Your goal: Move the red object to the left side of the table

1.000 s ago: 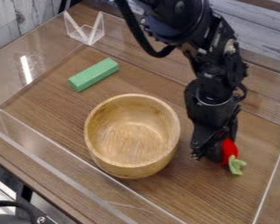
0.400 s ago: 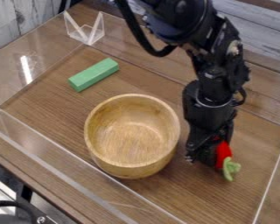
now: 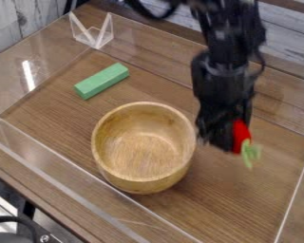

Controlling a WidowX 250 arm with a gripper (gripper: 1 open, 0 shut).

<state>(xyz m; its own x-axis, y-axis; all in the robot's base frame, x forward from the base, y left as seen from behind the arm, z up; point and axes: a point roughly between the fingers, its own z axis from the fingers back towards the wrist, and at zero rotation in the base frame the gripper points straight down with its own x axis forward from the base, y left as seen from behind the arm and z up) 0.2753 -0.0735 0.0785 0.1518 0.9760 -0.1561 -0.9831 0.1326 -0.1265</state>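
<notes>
Single overhead-oblique view of the arm with the fingers (image 3: 236,139) pinching the red object (image 3: 241,132), a small rounded toy fruit whose light green leafy stem (image 3: 249,152) hangs just below and to the right of the fingertips. The fruit appears clear of the worktop (image 3: 66,114), carried above its right part; motion blur prevents a firm reading of the gap beneath it. Judged from its size and look, the fruit is light and soft, with a fuzzy rounded body that could roll or slip out of a loose pinch; the hold is best taken across the widest part of the red body, not on the thin stem. The arm descends steeply from the upper edge of the view, wrist pointing almost straight down. The wooden bowl (image 3: 142,146) lies just left of the fingers, the green block (image 3: 102,81) farther left and beyond it, so the route leftward must clear the bowl's rim
</notes>
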